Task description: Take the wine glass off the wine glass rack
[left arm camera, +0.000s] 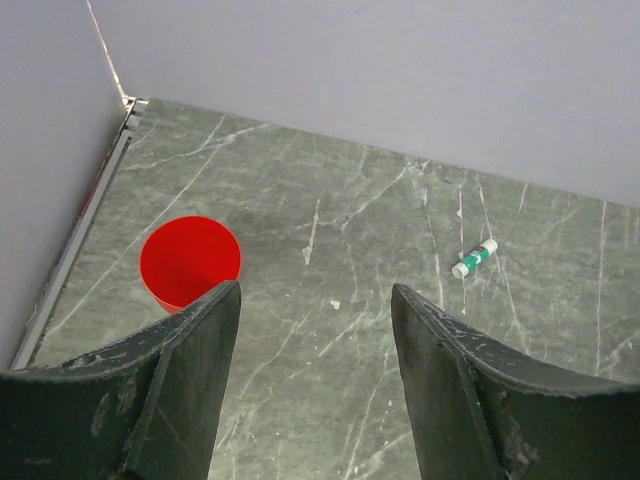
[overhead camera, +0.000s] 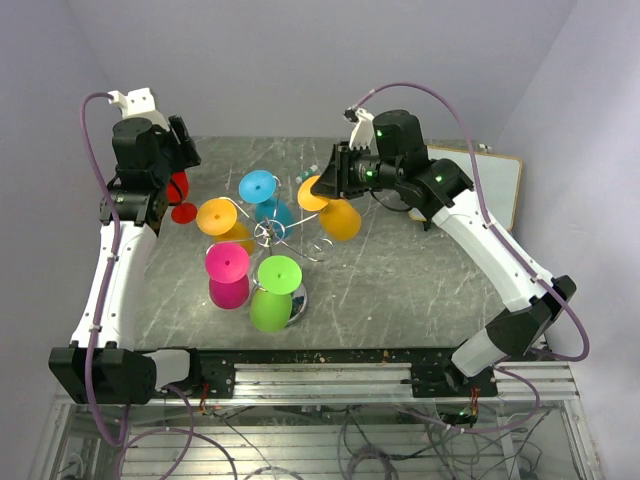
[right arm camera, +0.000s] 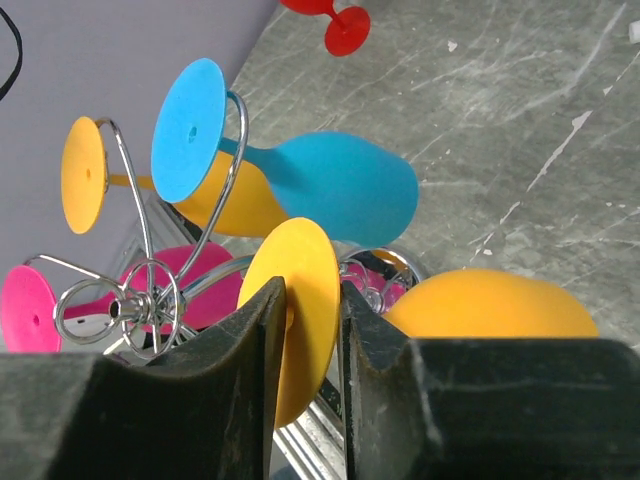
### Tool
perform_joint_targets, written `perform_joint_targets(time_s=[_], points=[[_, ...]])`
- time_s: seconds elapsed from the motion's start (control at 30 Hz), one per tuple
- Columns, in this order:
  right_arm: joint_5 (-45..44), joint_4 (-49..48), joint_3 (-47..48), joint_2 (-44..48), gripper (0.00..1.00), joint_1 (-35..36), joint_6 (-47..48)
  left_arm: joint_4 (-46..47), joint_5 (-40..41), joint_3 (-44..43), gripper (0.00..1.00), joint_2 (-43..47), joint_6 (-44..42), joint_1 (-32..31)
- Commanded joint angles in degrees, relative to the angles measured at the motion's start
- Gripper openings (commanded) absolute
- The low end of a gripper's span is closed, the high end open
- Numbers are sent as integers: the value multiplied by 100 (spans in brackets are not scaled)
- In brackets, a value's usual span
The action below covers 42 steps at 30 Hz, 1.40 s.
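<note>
My left pincer hangs spread above the grey-green marbled surface, near a red plastic wine glass. In the middle, the shiny chrome wire wine glass rack carries coloured glasses. At its right side, my right pincer pinches the disc foot of the yellow-orange plastic wine glass.

Dark green-grey marble-look tabletop, white veins and scuffs all over. Plain pale lilac-grey walls close it in on the left, far and right, with a corner seam showing at the far left. White board with a wood edge at the far right. Aluminium rail along the near edge. Soft, even light.
</note>
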<state>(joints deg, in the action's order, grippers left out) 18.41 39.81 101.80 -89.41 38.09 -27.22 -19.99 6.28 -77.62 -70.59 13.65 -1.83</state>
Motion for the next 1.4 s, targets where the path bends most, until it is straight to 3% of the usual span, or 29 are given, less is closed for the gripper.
perform_joint_targets(time_s=[0.0, 0.27, 0.5, 0.93, 1.37], points=[[-240, 247, 174, -49, 22, -29, 129, 36, -180, -222, 72, -12, 63, 77], [-241, 329, 327, -180, 2, -29, -243, 39, -162, -214, 70, -15, 70, 77], [-88, -262, -106, 147, 1, -29, -1151, 38, -171, -216, 70, -25, 77, 78], [-725, -1096, -1165, 1051, 0, -24, -3472, 32, -215, -209, 70, -60, 112, 79], [159, -1343, -1428, 1134, 0, -29, -4085, 17, -220, -231, 70, -85, 129, 79]])
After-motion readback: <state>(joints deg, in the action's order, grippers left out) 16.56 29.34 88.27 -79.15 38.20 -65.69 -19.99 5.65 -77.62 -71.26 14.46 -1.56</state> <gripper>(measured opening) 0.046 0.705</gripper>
